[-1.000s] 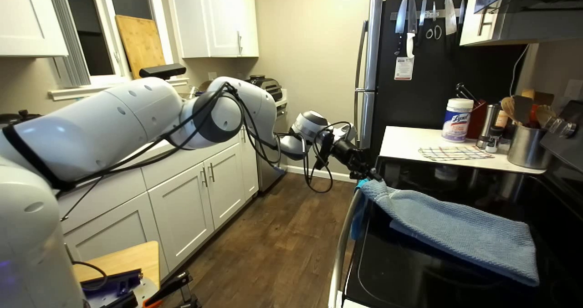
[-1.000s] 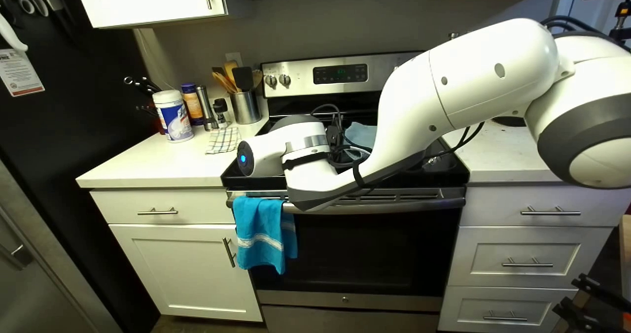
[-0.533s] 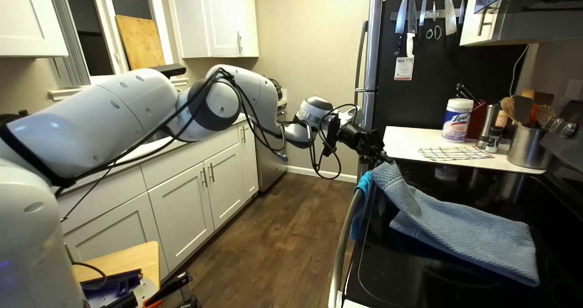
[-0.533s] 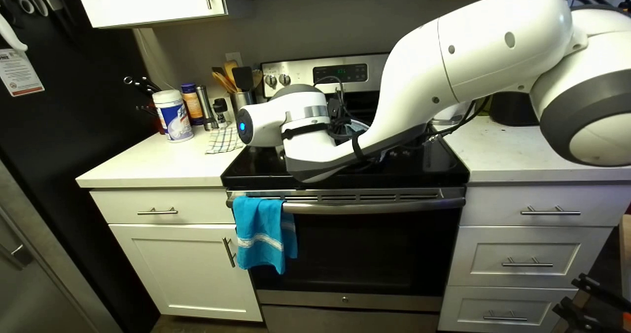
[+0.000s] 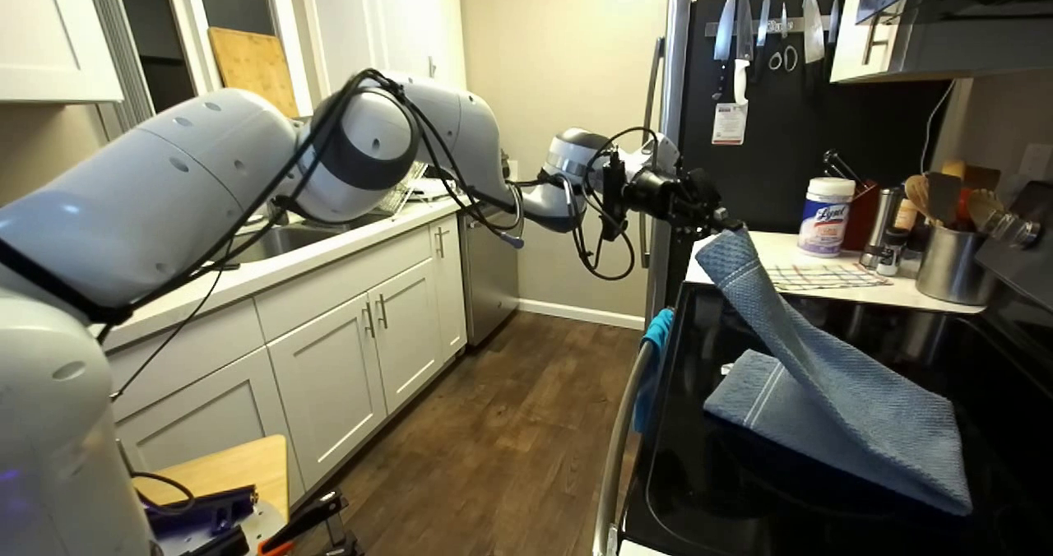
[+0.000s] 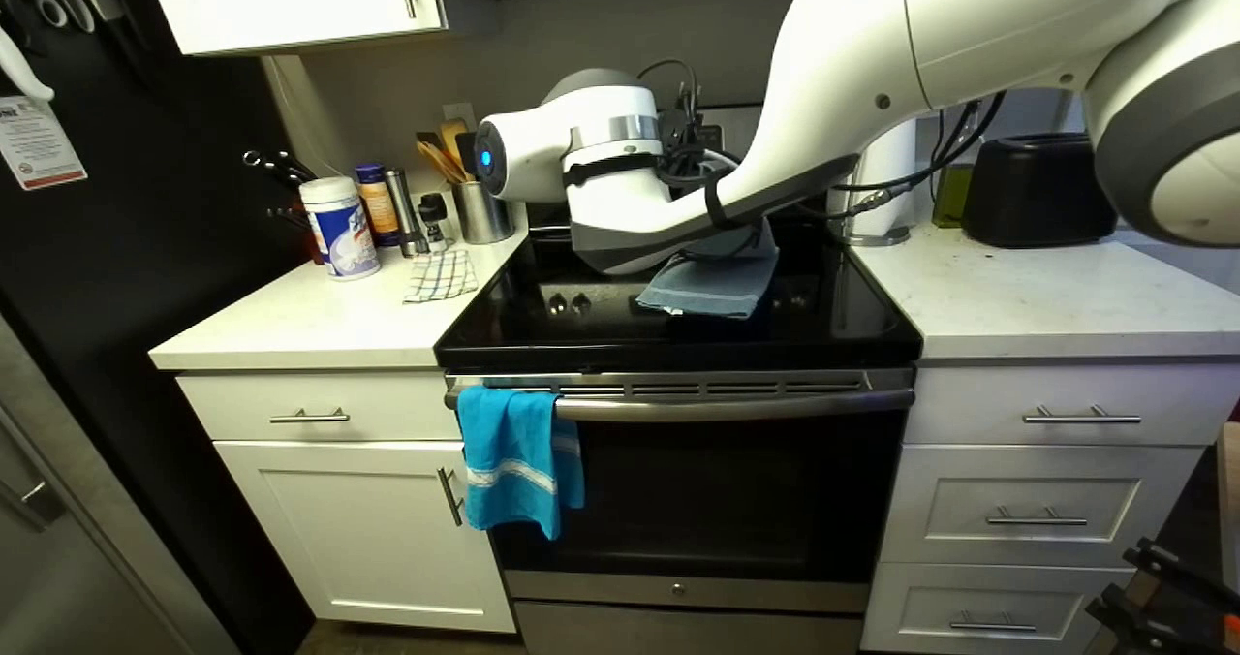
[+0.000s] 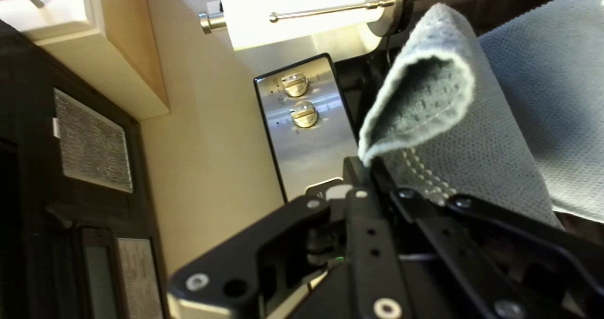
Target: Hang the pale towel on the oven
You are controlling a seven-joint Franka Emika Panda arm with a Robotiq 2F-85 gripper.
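The pale towel (image 5: 872, 408) is light blue and lies partly folded on the black glass top of the oven (image 5: 724, 490). One corner is lifted and slants up to my gripper (image 5: 730, 222). In the wrist view the gripper (image 7: 369, 165) is shut on that corner, and the towel (image 7: 486, 135) curls open above the fingertips and trails to the right. In an exterior view my arm hides the gripper and part of the towel (image 6: 712, 287). The oven's front door (image 6: 717, 500) and bar handle (image 6: 746, 409) face outward below the stove top.
A bright blue towel (image 6: 513, 461) hangs on the left part of the handle. A wipes canister (image 6: 341, 229), a checked cloth (image 6: 441, 277) and a utensil pot (image 6: 482, 211) stand on the counter beside the oven. A black refrigerator (image 5: 790, 169) stands behind that counter.
My gripper has risen and moved from the oven's front edge inward over the stove top, pulling the towel's corner up off the handle side. The rest of the towel stays on the glass.
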